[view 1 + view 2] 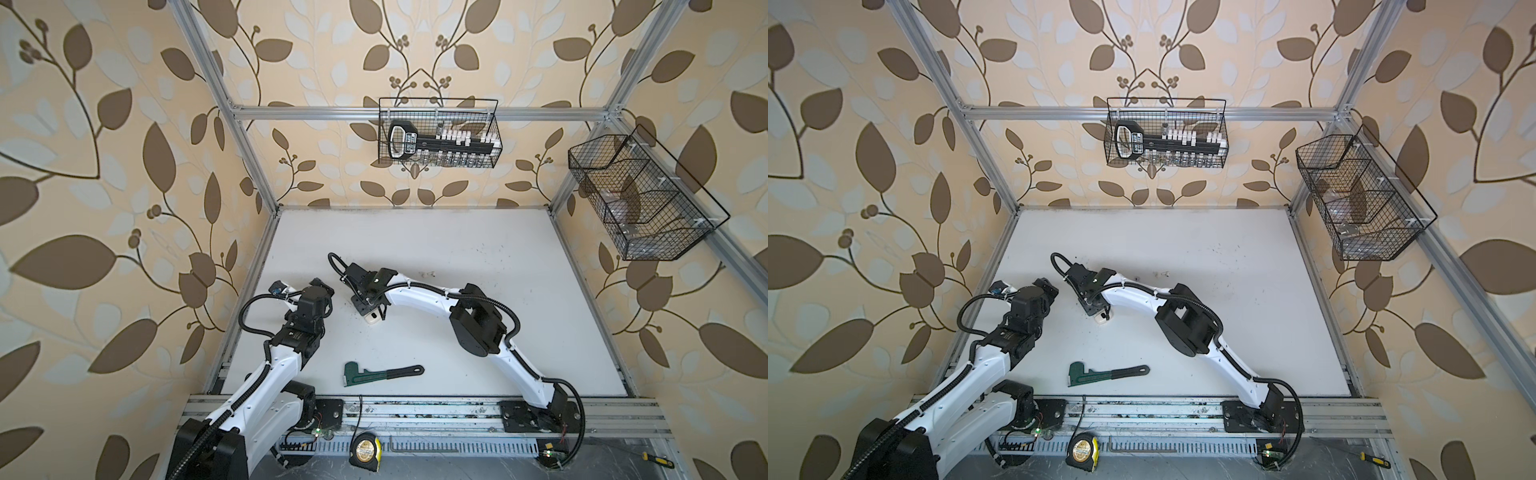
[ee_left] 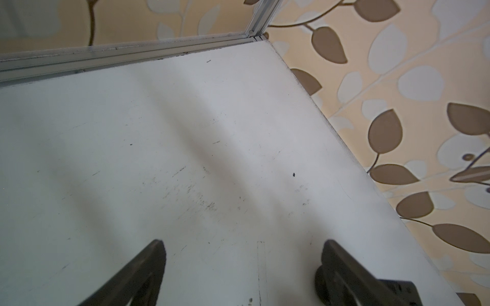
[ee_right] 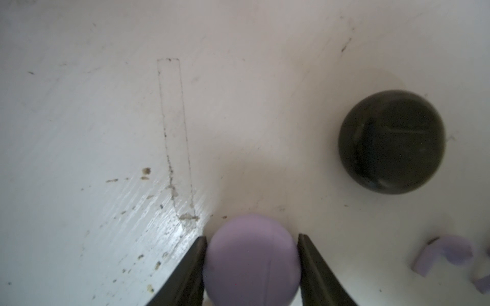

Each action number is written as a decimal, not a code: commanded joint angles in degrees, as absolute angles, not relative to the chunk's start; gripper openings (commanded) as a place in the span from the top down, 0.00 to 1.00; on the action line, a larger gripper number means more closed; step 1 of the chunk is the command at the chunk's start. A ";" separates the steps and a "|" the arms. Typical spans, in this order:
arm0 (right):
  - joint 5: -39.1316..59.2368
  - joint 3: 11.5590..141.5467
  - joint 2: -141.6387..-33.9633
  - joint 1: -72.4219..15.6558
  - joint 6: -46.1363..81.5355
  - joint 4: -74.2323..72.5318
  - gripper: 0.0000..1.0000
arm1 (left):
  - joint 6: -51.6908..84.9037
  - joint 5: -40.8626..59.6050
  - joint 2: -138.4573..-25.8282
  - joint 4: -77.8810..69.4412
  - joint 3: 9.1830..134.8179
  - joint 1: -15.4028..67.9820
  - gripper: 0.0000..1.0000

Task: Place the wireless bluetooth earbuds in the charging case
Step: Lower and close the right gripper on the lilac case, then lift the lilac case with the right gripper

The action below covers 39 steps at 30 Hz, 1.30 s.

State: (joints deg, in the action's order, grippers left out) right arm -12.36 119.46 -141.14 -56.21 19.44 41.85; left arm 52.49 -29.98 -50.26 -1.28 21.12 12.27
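Note:
In the right wrist view a round lilac charging case (image 3: 252,259) sits between the fingers of my right gripper (image 3: 252,243), which press on both its sides. A shut black charging case (image 3: 392,141) lies apart on the white table. Lilac earbuds (image 3: 440,254) lie loose at the frame edge. In both top views the right gripper (image 1: 372,309) (image 1: 1100,309) points down at mid-table over a pale rounded thing (image 1: 372,318). My left gripper (image 2: 242,254) (image 1: 322,286) is open over bare table, nothing between its fingers.
A green pipe wrench (image 1: 380,372) lies near the front edge. A tape measure (image 1: 365,451) and a hex key (image 1: 419,448) rest on the front rail. Wire baskets hang on the back wall (image 1: 438,133) and the right wall (image 1: 640,199).

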 commanded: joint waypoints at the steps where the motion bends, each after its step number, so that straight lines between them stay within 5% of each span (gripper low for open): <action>1: -11.45 115.68 -139.93 -55.27 18.79 46.98 0.57 | 50.13 -28.46 -49.24 -2.73 23.47 11.66 0.06; 12: -14.40 81.01 -104.77 -47.56 14.12 21.71 0.57 | 39.21 -7.30 -47.91 -8.88 26.18 11.78 0.11; 21: -23.98 54.00 -77.35 -51.45 3.03 -2.66 0.60 | 33.26 14.44 -50.91 -26.49 24.88 14.24 0.16; 26: -33.14 42.56 -69.18 -57.61 -10.53 -18.12 0.92 | 30.99 22.12 -52.64 -32.99 24.60 16.45 0.18; 30: -36.97 35.20 -67.47 -59.18 -17.32 -31.35 0.94 | 28.57 24.41 -52.30 -35.30 24.26 18.72 0.19; 39: -31.90 34.46 -68.49 -59.11 -23.11 -28.16 0.94 | 23.04 31.55 -53.70 -37.85 25.09 22.78 0.31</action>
State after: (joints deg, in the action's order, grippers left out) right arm -32.73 35.20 -68.36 -59.13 -18.37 -24.86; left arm 26.92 26.52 -53.06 -33.50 24.36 21.98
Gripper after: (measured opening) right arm 0.481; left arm 0.699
